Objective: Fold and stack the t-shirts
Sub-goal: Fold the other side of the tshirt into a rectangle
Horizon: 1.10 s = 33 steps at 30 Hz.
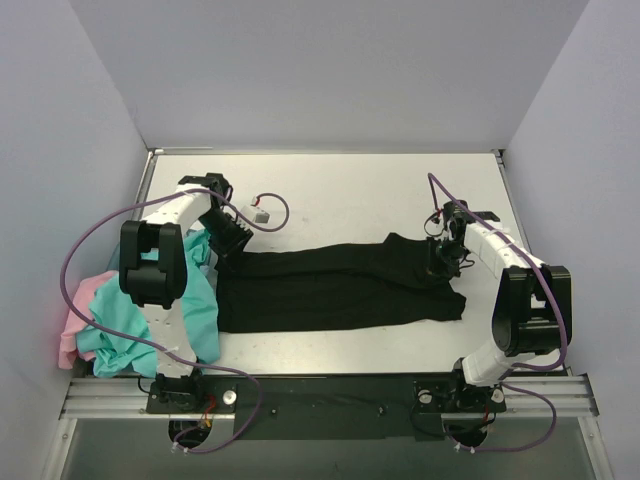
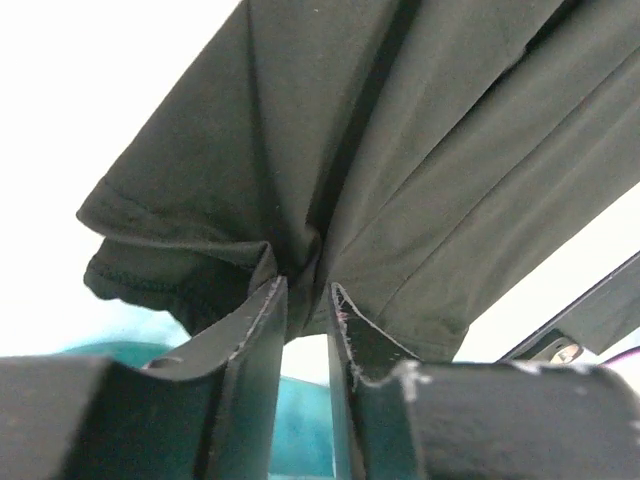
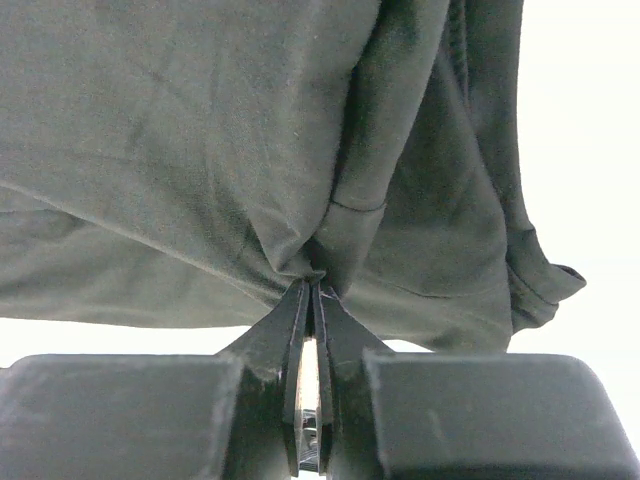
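**Q:** What lies on the table [image 1: 350, 190]?

**A:** Largest, the black t-shirt [image 1: 330, 290], lying flat across the middle as a long band with one end toward each arm. Just beside its left end, at the table's left edge, is a crumpled teal t-shirt in a heap. A pink t-shirt [image 1: 80, 305] shows at the heap's outer side (none of these is folded).

**Q:** And the grippers?

**A:** The left gripper [image 2: 303, 288] has its jaws partly open around a gathered bit of black cloth near a hemmed edge. The right gripper [image 3: 312, 287] has its jaws pressed almost together on a pucker at the opposite end.

**Q:** How is the cloth likely to handle?

**A:** It looks light, thin and limp. Creases fan out from each gripper, so it holds no shape of its own and would sag wherever it is unsupported.

**Q:** Where is it best held?

**A:** Probably at the end corners, with the grip passing through every layer and both ends raised level. A grip on the top layer alone could peel the fold open.
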Tool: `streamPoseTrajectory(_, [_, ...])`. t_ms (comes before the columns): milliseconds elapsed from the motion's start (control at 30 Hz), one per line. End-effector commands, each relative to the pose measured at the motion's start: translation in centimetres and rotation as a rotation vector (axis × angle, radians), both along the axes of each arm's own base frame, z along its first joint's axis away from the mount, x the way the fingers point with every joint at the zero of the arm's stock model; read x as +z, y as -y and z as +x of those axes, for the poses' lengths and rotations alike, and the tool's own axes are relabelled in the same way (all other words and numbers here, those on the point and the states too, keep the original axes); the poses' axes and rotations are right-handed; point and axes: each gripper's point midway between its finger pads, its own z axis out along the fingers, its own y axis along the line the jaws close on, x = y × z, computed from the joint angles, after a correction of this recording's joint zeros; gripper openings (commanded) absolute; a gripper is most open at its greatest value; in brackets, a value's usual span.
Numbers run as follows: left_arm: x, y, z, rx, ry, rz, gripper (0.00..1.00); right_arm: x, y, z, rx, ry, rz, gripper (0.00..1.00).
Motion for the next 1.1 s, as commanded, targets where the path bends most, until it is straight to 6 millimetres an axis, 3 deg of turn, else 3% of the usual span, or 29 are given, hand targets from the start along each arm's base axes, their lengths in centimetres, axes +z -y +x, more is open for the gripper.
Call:
streamPoseTrajectory(0, [3.2, -0.2, 1.5, 0.102, 0.039, 0.002, 0.39, 0.5, 0.4, -0.4, -0.023, -0.011, -0.019, 0.0])
streamPoseTrajectory(133, [3.9, -0.5, 2.4, 0.163, 0.054, 0.02, 0.44, 0.7, 0.5, -0.6, -0.025, -0.013, -0.022, 0.0])
streamPoseTrajectory(300, [0.8, -2.1, 1.4, 0.183, -0.015, 0.115, 0.49, 0.7, 0.7, -0.4, -0.018, -0.009, -0.035, 0.0])
streamPoseTrajectory(467, [-1.0, -3.3, 1.5, 0.159, 0.015, 0.165, 0.5, 0.7, 0.9, -0.3, -0.022, -0.012, -0.043, 0.0])
streamPoseTrajectory(533, [-1.4, -3.2, 1.5, 0.165, -0.003, 0.161, 0.47, 0.7, 1.2, -0.3, -0.035, -0.015, -0.051, 0.0])
streamPoseTrajectory(567, [-1.4, -2.7, 1.3, 0.168, -0.022, 0.135, 0.37, 1.0, 1.5, -0.2, -0.045, -0.009, -0.064, 0.0])
streamPoseTrajectory(667, [-0.7, -1.6, 0.6, 0.159, -0.046, 0.07, 0.15, 1.4, 2.5, -0.6, -0.084, -0.011, -0.08, 0.0])
streamPoseTrajectory(700, [-0.3, -1.0, 0.4, 0.159, -0.049, 0.033, 0.01, 1.8, 2.6, -0.5, -0.089, 0.005, -0.077, 0.0])
streamPoseTrajectory(800, [0.7, -0.1, 0.4, 0.171, -0.052, -0.021, 0.0, 2.9, 2.6, -0.1, -0.078, 0.034, -0.065, 0.0])
streamPoseTrajectory(900, [3.0, 0.3, 2.1, 0.218, 0.034, -0.064, 0.0, 4.5, 2.1, 0.9, -0.057, 0.072, -0.043, 0.0])
streamPoseTrajectory(1000, [5.5, 0.1, 3.1, 0.245, 0.104, -0.078, 0.0, 5.4, 1.7, 0.7, -0.045, 0.063, -0.03, 0.0])
streamPoseTrajectory(1067, [6.0, -0.4, 2.7, 0.257, 0.11, -0.065, 0.0, 5.5, 1.7, 0.0, -0.048, 0.05, -0.033, 0.0])
